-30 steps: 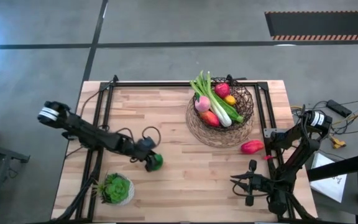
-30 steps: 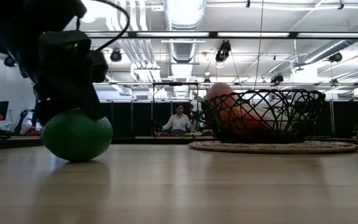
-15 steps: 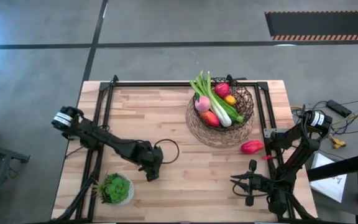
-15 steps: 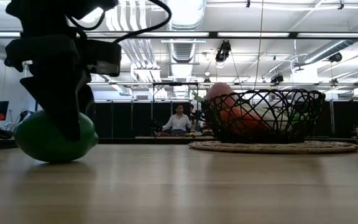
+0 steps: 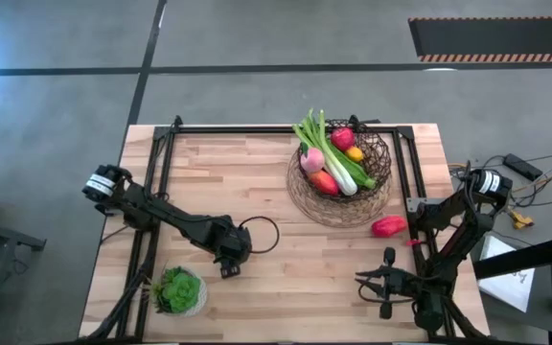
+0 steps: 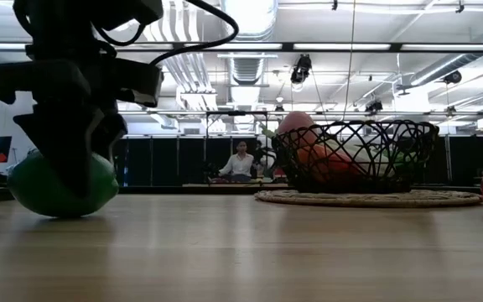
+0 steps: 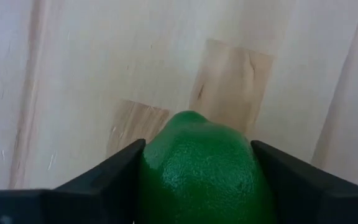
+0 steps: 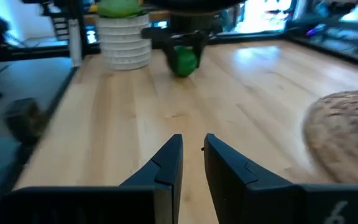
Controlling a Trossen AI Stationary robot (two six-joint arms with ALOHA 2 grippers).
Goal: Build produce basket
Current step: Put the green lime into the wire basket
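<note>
One piece of produce, a small glossy green toy lime [image 7: 197, 167], sits between the two dark fingers of the left pincer [image 5: 229, 265], which stands low over the pale wooden tabletop [image 5: 257, 182] near the potted spiky green plant in its white pot [image 5: 177, 289]. The left wrist view shows a finger pressed against each side of the lime, so the pincer appears to be pinching it, though the lime rests on the wood in the low view [image 6: 62, 186], probably not yet lifted. The large round dark woven-wire basket [image 5: 379, 182] sits well apart, toward the far right, already holding green leafy stalks [image 5: 333, 153], a pink onion [image 5: 311, 159] and red and orange pieces. A red toy fruit [image 5: 387, 226] lies just beside its straw mat, still outside. The right pincer [image 8: 191, 158] waits near the tabletop's right front edge, fingers nearly pressed together, holding nothing.
</note>
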